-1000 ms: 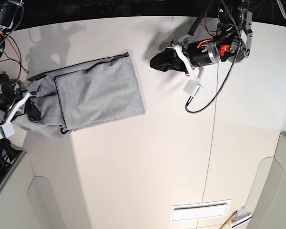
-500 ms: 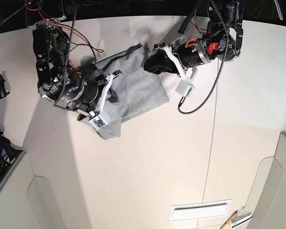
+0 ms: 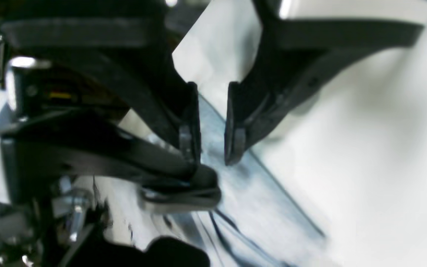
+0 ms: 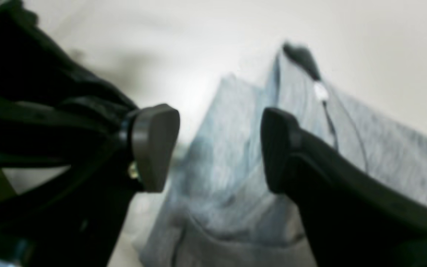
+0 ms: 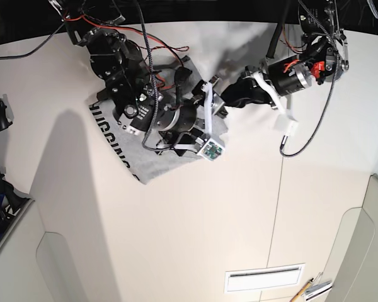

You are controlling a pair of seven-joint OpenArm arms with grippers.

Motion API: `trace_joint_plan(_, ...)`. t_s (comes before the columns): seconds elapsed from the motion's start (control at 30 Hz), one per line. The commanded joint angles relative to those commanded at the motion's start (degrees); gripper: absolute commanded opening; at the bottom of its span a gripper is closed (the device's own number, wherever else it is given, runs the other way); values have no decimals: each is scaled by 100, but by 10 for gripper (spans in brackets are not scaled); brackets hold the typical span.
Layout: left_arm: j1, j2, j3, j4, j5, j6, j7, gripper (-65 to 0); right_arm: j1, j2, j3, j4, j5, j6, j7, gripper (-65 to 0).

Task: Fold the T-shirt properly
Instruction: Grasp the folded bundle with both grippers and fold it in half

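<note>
T-shirt (image 5: 123, 148): upper left of base view, lettering showing.
Right gripper (image 4: 219, 148): jaws spread above the cloth.
Left gripper (image 3: 209, 148): jaws narrowly parted, apparently over the shirt's edge.

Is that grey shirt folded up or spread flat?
Folded, untidily: the shirt lies doubled in overlapping layers, lettering showing along one edge.

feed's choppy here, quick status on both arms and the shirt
Left end effector nearly shut, over shirt edge. Right end effector open above cloth, holding nothing. T-shirt part folded, lettering showing. Both arms crowd the same corner.
</note>
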Motion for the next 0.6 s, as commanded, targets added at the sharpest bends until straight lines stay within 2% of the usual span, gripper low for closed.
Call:
trace_joint_plan(0.07, 4, 2, -46, 31, -142, 0, 87, -495, 195, 0, 39, 0, -144, -55, 26, -275)
trace_joint_plan(0.13, 4, 2, 39, 142, -417, 0, 273, -495, 382, 2, 232, 0, -444, -319, 111, -277)
trace_joint_plan(0.17, 2, 2, 133, 247, -420, 0, 297, -496, 459, 2, 385, -4, -560, -398, 219, -279)
trace_joint_plan(0.2, 2, 2, 273, 367, -404, 0, 299, -511, 529, 2, 560, -20, -610, -472, 337, -316)
trace_joint_plan(0.23, 2, 2, 444, 496, -356, 0, 299, -536, 588, 0, 754, -50, -608, -518, 415, -396)
trace_joint_plan(0.3, 2, 4, 874, 726, -181, 0, 280, -555, 704, 0, 1106, -118, -608, -540, 457, -611)
trace_joint_plan(0.33, 2, 2, 1113, 804, -127, 0, 264, -555, 772, 0, 1270, -184, -608, -538, 457, -650)
trace_joint_plan(0.4, 0, 4, 1613, 855, 79, 0, 140, -555, 920, 2, 1613, -358, -605, -533, 542, -650)
trace_joint_plan(0.5, 4, 7, 2380, 839, 944, 0, -514, -555, 1163, 7, 2061, -852, -605, -511, 872, -650)
trace_joint_plan(0.57, 2, 103, 2723, 765, 1351, 0, -918, -555, 1340, 35, 2227, -1353, -601, -385, 1180, -650)
trace_joint_plan(0.6, 2, 192, 2813, 708, 1519, 0, -955, -555, 1429, 68, 2234, -1633, -529, -229, 1318, -650)
